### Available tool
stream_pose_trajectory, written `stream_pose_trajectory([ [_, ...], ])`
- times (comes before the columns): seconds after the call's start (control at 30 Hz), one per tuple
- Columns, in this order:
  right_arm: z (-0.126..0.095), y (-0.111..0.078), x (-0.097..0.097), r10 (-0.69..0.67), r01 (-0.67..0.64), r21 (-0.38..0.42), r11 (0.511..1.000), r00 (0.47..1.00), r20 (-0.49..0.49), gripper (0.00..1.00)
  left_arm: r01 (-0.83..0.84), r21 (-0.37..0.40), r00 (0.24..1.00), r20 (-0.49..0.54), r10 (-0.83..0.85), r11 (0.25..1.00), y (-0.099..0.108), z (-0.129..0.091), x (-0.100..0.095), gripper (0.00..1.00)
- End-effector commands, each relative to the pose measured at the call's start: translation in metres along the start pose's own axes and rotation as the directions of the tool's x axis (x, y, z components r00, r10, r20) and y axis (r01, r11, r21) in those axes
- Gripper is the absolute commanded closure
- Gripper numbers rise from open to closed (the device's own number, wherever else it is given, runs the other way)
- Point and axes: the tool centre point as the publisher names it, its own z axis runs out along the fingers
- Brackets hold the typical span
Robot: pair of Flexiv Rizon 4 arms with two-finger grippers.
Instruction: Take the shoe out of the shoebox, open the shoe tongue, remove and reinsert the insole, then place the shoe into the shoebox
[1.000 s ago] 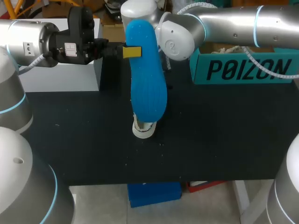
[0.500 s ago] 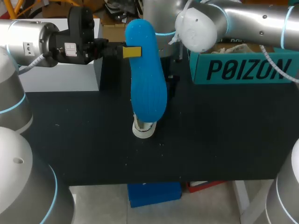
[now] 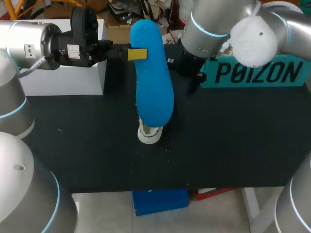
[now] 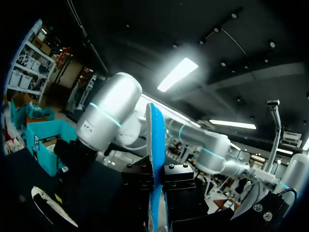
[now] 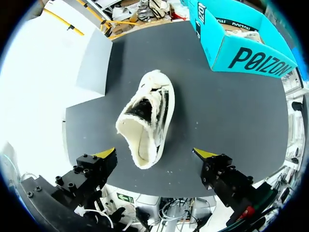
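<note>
My left gripper holds a blue insole upright, high over the table, its yellow tips shut on the insole's edge. The left wrist view shows the insole edge-on between that gripper's fingers. The white shoe lies on the black table, mouth wide and tongue pulled back. In the head view only its heel shows under the insole. My right gripper hangs open above the shoe, holding nothing. My right arm comes in at the back right.
A teal shoebox stands open at the back right, also seen ahead of the right gripper. A grey box sits at the back left of the black table.
My right gripper has opened wide and has risen. The left arm and the insole have stayed still.
</note>
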Motion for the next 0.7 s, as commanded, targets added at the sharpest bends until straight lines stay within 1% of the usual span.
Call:
stream_pose_trajectory([
  [0.03, -0.003, -0.009, -0.020, -0.036, -0.012, -0.138, 0.990, 0.939, -0.343, 0.00, -0.001, 0.002, 1.000, 0.002, 0.001, 1.000, 0.002, 0.001, 0.000, 1.00],
  [0.23, -0.003, -0.009, -0.020, -0.036, -0.012, -0.138, 0.990, 0.939, -0.343, 0.00, -0.001, 0.002, 1.000, 0.002, 0.001, 1.000, 0.002, 0.001, 0.000, 1.00],
  [0.27, -0.003, -0.011, -0.025, -0.012, -0.048, -0.124, 0.991, 0.896, -0.443, 0.00, -0.001, 0.002, 1.000, 0.002, 0.001, 1.000, 0.002, 0.001, 0.000, 1.00],
  [0.3, -0.005, -0.011, -0.029, 0.003, -0.081, -0.121, 0.989, 0.841, -0.541, 0.00, -0.001, 0.002, 1.000, 0.002, 0.001, 1.000, 0.002, 0.001, 0.000, 1.00],
  [0.33, -0.006, -0.011, -0.031, -0.012, -0.072, -0.136, 0.988, 0.843, -0.537, 0.00, -0.001, 0.002, 1.000, 0.002, 0.001, 1.000, 0.002, 0.001, 0.000, 1.00],
  [0.37, -0.009, -0.011, -0.032, -0.032, -0.069, -0.139, 0.988, 0.784, -0.620, 0.00, -0.001, 0.002, 1.000, 0.002, 0.001, 1.000, 0.002, 0.001, 0.000, 1.00],
  [0.4, -0.013, -0.009, -0.031, -0.036, -0.090, -0.138, 0.986, 0.701, -0.712, 0.00, -0.001, 0.002, 1.000, 0.002, 0.001, 1.000, 0.002, 0.001, 0.000, 1.00],
  [0.43, -0.017, -0.007, -0.033, -0.050, -0.087, -0.158, 0.984, 0.711, -0.702, 0.00, -0.001, 0.002, 1.000, 0.002, 0.001, 1.000, 0.002, 0.001, 0.000, 1.00],
  [0.47, -0.019, -0.006, -0.033, -0.058, -0.079, -0.156, 0.984, 0.694, -0.718, 0.00, -0.001, 0.002, 1.000, 0.002, 0.001, 1.000, 0.002, 0.001, 0.000, 1.00],
  [0.5, -0.023, -0.004, -0.031, -0.066, -0.082, -0.150, 0.985, 0.629, -0.775, 0.00, -0.001, 0.002, 1.000, 0.002, 0.001, 1.000, 0.002, 0.001, 0.000, 1.00],
  [0.53, -0.028, -0.002, -0.030, -0.074, -0.087, -0.160, 0.983, 0.609, -0.790, 0.00, -0.001, 0.002, 1.000, 0.002, 0.001, 1.000, 0.002, 0.001, 0.000, 1.00],
  [0.57, -0.031, -0.001, -0.030, -0.082, -0.077, -0.162, 0.984, 0.611, -0.787, 0.00, -0.001, 0.002, 1.000, 0.002, 0.001, 1.000, 0.002, 0.001, 0.000, 1.00],
  [0.63, -0.035, 0.002, -0.027, -0.088, -0.083, -0.157, 0.984, 0.539, -0.838, 0.00, -0.001, 0.002, 1.000, 0.002, 0.001, 1.000, 0.002, 0.001, 0.000, 1.00],
  [0.67, -0.036, 0.002, -0.027, -0.089, -0.084, -0.156, 0.984, 0.531, -0.843, 0.00, -0.001, 0.002, 1.000, 0.002, 0.001, 1.000, 0.002, 0.001, 0.000, 1.00],
  [0.7, -0.037, 0.004, -0.025, -0.093, -0.074, -0.151, 0.986, 0.512, -0.854, 0.00, -0.001, 0.002, 1.000, 0.002, 0.001, 1.000, 0.002, 0.001, 0.000, 1.00],
])
